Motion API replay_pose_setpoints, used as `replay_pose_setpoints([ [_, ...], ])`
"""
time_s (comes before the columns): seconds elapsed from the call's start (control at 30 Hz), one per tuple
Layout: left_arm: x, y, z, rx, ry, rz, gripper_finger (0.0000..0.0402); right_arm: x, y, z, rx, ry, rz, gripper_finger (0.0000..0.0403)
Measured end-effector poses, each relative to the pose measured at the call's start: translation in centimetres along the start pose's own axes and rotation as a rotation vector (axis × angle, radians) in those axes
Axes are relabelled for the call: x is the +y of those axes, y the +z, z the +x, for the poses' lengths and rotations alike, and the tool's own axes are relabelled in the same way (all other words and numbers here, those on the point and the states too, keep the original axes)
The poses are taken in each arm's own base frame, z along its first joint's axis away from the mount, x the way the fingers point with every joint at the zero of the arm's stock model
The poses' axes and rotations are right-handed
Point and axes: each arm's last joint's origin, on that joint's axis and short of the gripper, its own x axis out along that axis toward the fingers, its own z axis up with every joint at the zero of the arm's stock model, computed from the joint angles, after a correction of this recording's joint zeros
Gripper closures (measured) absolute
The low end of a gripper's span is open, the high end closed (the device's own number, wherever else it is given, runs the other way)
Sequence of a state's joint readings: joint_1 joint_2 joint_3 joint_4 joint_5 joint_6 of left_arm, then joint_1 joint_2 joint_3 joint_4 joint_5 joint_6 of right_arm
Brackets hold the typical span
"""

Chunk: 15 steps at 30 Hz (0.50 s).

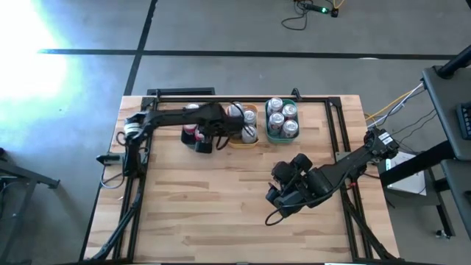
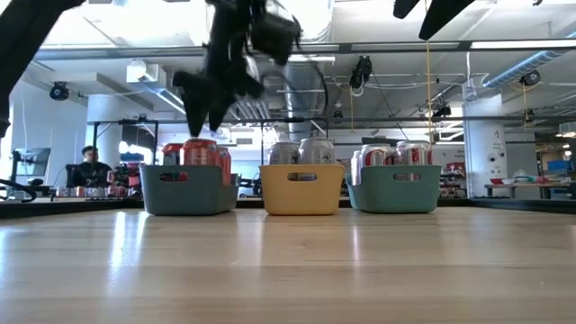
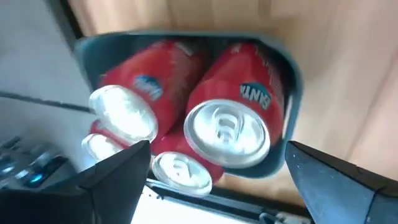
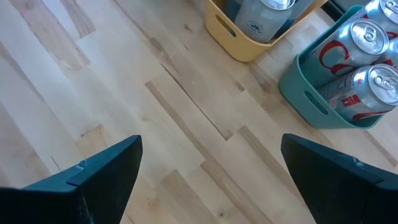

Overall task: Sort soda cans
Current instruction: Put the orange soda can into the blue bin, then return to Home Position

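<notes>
**Metal, plastic and wood on the bench**

The soda cans [image 3: 227, 134] look like thin metal, with shiny silver tops and glossy red or silver printed sides. The trays [image 2: 301, 187] look like smooth matt plastic. The table [image 4: 155, 112] is pale planked wood with a light sheen.

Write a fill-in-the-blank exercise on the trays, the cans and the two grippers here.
1. The middle tray is coloured ____.
2. The cans in the teal tray below the left gripper have ____ bodies.
3. The right gripper, holding nothing, has its fingers ____ above the bare wooden table.

Missing words: yellow; red; open
</notes>
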State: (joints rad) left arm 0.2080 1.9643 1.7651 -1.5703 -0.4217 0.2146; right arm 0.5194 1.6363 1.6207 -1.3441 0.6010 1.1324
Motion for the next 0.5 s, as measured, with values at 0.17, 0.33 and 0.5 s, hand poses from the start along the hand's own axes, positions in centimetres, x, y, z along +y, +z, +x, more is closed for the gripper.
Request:
replay_pose_setpoints([
  [0.17, 0.9, -3.5, -3.3, -0.135, -0.067, -0.164, 0.0046, 0.1, -0.1, -0.1, 0.005, 0.006, 0.013, 0.0023],
  [0.33, 1.3, -7.8, -3.7, -0.183, -0.222, -0.289, 0.0052, 0.2, -0.1, -0.1, 0.0, 0.017, 0.047, 0.0023],
  [0.5, 1.4, -12.0, -1.6, -0.131, -0.242, -0.329, 0.0071, 0.4, 0.0, -0.1, -0.008, 0.037, 0.064, 0.0023],
])
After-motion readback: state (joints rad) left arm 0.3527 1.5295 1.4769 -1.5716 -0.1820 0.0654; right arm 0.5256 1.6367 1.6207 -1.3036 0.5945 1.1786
